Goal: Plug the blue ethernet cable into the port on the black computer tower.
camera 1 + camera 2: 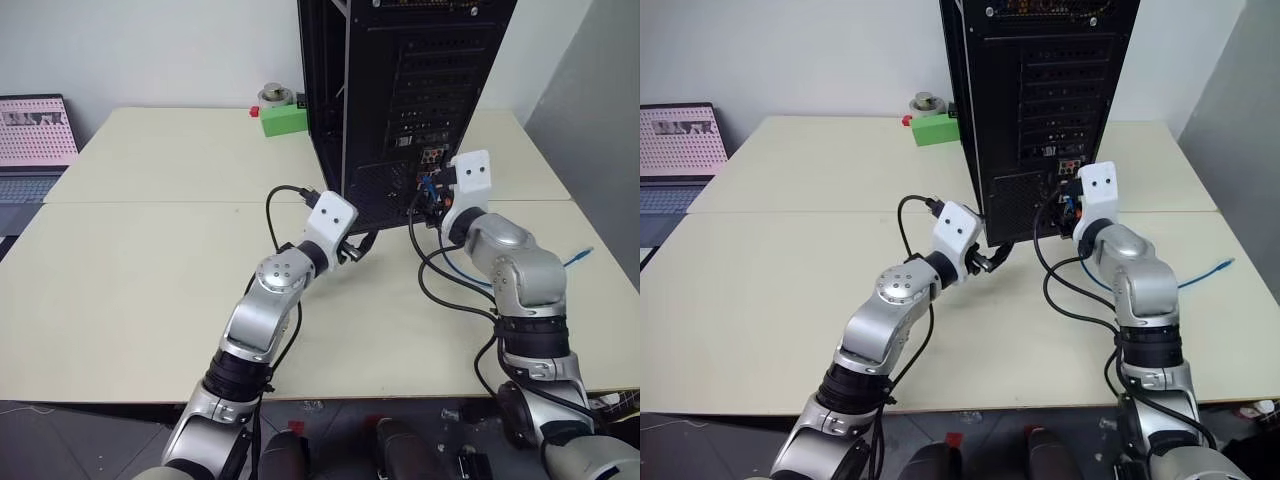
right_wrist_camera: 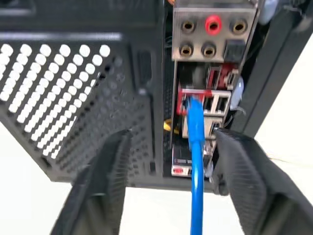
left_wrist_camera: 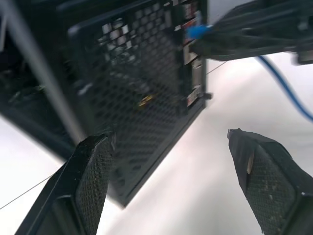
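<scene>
Beige tabletop [image 1: 150, 290]: your right gripper [image 2: 171, 161] spread wide, thin blue ethernet cable [image 2: 195, 161] seated in tall black computer tower [image 1: 400, 90]; left gripper [image 3: 171, 181] wide, empty.

Both arms reach forward, left gripper [image 3: 168, 161] and right gripper [image 2: 173, 171] fingers spread apart

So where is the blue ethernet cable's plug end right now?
In the right wrist view, the blue ethernet cable runs up between the open right gripper fingers, its end at the port on the black computer tower rear panel, below the round audio jacks.
</scene>
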Available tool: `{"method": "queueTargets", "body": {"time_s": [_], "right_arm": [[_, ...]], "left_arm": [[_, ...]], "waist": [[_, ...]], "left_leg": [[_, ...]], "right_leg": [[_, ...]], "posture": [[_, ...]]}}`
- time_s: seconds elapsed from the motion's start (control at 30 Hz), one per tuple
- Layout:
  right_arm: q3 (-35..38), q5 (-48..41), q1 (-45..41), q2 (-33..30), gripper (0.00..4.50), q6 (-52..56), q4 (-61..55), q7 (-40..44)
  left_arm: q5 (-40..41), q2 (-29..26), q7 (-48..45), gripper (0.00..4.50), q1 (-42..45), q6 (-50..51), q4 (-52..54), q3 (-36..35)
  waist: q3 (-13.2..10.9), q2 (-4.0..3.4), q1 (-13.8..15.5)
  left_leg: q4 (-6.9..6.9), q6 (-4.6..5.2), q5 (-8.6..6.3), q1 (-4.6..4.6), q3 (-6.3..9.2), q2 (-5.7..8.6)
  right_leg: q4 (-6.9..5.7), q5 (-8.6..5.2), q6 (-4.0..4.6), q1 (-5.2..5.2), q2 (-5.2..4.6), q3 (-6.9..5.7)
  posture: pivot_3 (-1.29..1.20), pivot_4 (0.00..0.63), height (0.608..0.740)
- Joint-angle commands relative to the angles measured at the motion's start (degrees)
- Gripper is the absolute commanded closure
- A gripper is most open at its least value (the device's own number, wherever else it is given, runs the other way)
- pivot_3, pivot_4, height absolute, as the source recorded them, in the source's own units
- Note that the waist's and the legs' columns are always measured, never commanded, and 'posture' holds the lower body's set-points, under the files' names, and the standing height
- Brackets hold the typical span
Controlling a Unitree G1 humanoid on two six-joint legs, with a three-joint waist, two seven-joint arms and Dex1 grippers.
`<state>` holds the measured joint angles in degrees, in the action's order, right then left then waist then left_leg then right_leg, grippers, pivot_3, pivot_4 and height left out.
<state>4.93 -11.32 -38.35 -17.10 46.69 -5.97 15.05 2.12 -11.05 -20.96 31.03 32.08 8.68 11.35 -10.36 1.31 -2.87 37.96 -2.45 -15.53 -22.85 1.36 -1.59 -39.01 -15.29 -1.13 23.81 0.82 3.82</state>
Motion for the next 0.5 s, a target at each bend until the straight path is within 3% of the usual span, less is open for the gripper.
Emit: {"method": "queueTargets", "body": {"time_s": [0.03,0.13,0.37,0.5], "right_arm": [[1.8,-2.2,3.3,-5.5,0.61,-1.4,-8.2,5.3],[3.8,-5.6,6.7,-10.4,0.05,-2.1,-10.9,11.1],[10.0,-11.5,13.1,-23.0,0.05,-9.1,-12.9,26.4],[13.5,-16.9,16.3,-26.6,0.05,-9.1,-14.8,31.8]], "left_arm": [[2.3,-3.4,-2.4,0.62,-0.3,2.3,4.6,-4.0],[5.0,-6.8,-5.0,0.62,-0.6,2.9,6.6,-7.4],[9.7,-15.5,-12.1,0.62,-1.2,4.5,8.5,-12.4],[12.6,-19.4,-16.2,0.62,-3.0,4.6,9.7,-13.4]], "waist": [[0.0,0.00,0.1],[0.0,0.01,0.1],[0.0,0.05,0.2],[0.0,0.05,0.2]], "left_leg": [[0.00,0.00,0.00,-0.01,0.01,0.00],[0.00,0.00,0.00,-0.01,0.01,0.02],[0.02,0.00,0.00,0.02,-0.05,0.05],[-0.01,0.01,0.00,0.02,-0.04,0.04]], "right_leg": [[0.00,0.00,0.00,0.01,0.00,-0.01],[0.01,-0.01,-0.01,0.01,0.01,-0.03],[0.03,-0.07,-0.13,-0.03,0.03,-0.11],[0.07,-0.07,-0.12,-0.04,0.07,-0.15]], "posture": [[0.00,0.150,0.740],[0.00,0.150,0.740],[0.00,0.150,0.740],[0.00,0.150,0.740]]}}
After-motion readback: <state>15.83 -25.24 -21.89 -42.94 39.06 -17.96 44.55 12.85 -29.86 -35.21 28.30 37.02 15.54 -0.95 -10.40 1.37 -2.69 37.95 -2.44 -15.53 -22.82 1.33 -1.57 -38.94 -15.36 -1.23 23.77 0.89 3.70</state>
